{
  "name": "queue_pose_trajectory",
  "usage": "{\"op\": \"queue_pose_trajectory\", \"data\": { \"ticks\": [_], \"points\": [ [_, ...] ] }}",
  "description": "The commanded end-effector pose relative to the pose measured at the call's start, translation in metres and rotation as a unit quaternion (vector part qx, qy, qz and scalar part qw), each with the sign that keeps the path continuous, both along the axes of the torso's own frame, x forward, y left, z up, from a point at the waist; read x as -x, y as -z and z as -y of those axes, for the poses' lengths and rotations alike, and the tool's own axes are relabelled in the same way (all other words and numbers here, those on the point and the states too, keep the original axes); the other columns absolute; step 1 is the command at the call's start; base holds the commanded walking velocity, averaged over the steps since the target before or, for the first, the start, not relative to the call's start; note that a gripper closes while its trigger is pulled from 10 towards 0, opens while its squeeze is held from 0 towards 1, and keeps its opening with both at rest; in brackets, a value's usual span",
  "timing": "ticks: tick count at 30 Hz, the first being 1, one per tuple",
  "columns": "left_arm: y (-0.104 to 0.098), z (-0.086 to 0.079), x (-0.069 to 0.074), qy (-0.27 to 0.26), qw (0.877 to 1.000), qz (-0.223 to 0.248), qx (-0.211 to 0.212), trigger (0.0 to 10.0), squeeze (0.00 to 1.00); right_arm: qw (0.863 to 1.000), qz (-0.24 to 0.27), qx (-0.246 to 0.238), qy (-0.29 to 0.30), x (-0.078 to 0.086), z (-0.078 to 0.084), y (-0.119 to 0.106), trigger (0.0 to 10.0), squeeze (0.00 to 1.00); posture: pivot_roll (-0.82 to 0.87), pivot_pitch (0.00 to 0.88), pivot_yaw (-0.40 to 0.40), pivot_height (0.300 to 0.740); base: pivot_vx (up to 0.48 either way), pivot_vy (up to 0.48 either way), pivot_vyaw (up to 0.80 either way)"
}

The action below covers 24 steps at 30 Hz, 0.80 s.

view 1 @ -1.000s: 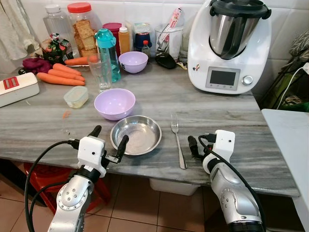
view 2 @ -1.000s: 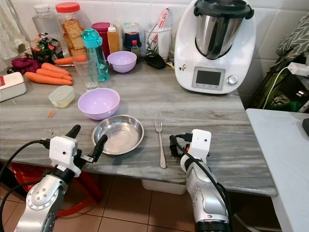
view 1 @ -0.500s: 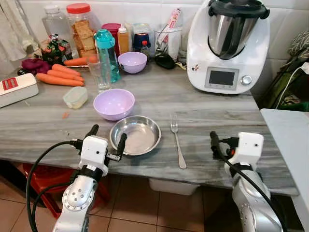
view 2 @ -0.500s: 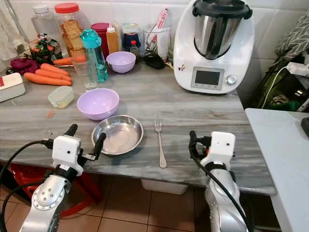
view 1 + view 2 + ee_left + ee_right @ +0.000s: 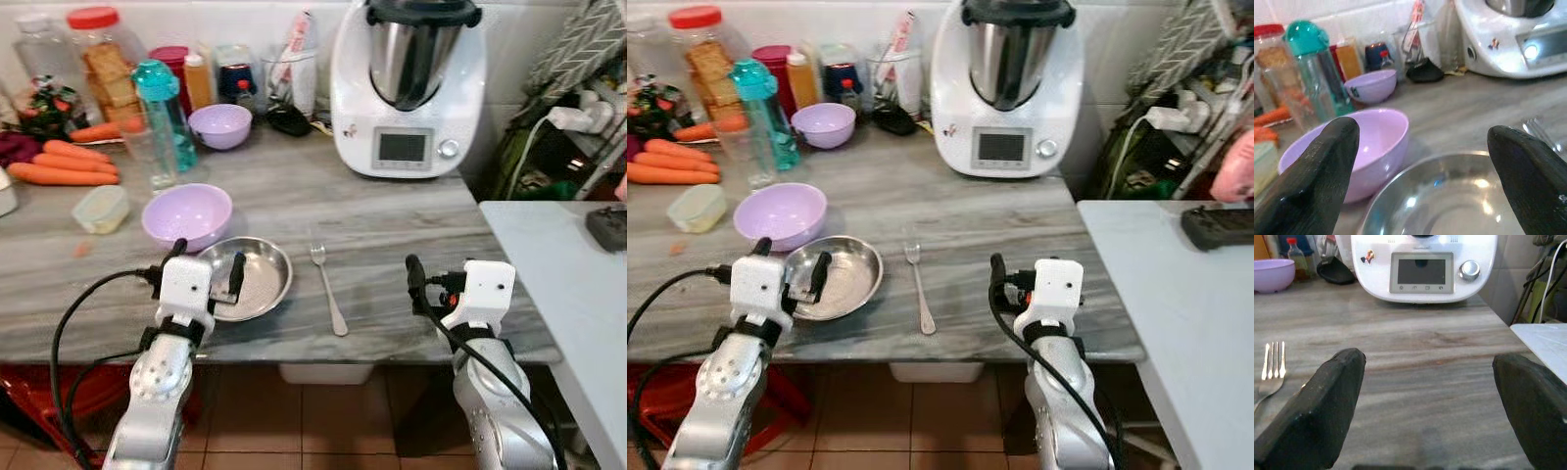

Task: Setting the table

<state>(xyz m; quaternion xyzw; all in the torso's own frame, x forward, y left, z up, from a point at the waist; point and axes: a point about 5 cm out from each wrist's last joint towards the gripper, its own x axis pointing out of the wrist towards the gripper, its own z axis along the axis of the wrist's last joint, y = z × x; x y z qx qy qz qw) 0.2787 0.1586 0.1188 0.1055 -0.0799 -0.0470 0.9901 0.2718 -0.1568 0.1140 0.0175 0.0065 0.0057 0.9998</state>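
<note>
At the near edge of the grey surface (image 5: 392, 225) the steel plate (image 5: 257, 276) lies flat below the left claw's (image 5: 208, 266) spread fingers, light, rigid and slick, best pinched at its thin rim, while the right claw (image 5: 995, 274), also open, hovers to the right of the fork (image 5: 327, 285).

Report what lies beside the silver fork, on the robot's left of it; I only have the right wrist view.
Observer: A shallow round steel dish lies left of the silver fork, apart from it.
Operator: Give me the left gripper's position.
Observer: The left gripper hovers open at that dish's near-left rim, one finger over the dish.
Operator: Say what's behind the dish.
Observer: A large lilac plastic bowl, close against the dish's far rim; I cannot tell whether they touch.
</note>
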Motion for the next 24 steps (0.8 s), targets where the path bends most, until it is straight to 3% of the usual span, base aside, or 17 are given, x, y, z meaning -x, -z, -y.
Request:
{"op": "queue_pose_trajectory", "data": {
  "ticks": [1,3,9,13,16,19,24],
  "points": [
    [0.001,-0.004,-0.001,-0.012,1.0,-0.004,0.005,10.0,0.0,1.0,0.004,-0.001,-0.001,-0.003,0.001,-0.003,10.0,0.0,0.01,0.0,-0.012,0.74,0.0,0.0,0.0],
    [0.0,-0.004,-0.002,-0.008,1.0,-0.001,0.005,10.0,0.0,1.0,0.003,0.001,0.0,-0.003,0.001,-0.004,10.0,0.0,0.01,0.0,-0.011,0.74,0.0,0.0,0.0],
    [0.0,-0.003,0.006,0.012,1.0,-0.003,0.017,10.0,0.0,0.997,-0.064,0.01,0.029,0.006,0.008,0.023,10.0,0.0,0.02,0.0,0.003,0.74,0.0,0.0,0.0],
    [-0.005,-0.004,0.014,0.054,0.998,-0.008,0.033,10.0,0.0,0.995,-0.089,0.011,0.035,0.003,0.007,0.027,10.0,0.0,0.03,0.0,-0.022,0.74,0.0,0.0,0.0],
    [-0.001,-0.01,0.024,0.074,0.997,-0.015,0.027,10.0,0.0,0.995,-0.101,0.018,0.009,0.001,0.002,0.028,10.0,0.0,0.03,0.0,-0.028,0.74,0.0,0.0,0.0],
    [0.014,-0.019,0.043,0.091,0.995,-0.05,0.007,10.0,0.0,0.993,-0.118,0.02,-0.019,-0.006,-0.001,0.03,10.0,0.0,0.03,0.0,-0.031,0.74,0.0,0.0,0.0],
    [0.018,-0.021,0.052,0.104,0.992,-0.066,0.004,10.0,0.0,0.988,-0.142,0.031,-0.049,-0.013,-0.01,0.033,10.0,0.0,0.04,0.0,-0.034,0.74,0.0,0.0,0.0]
  ]
}}
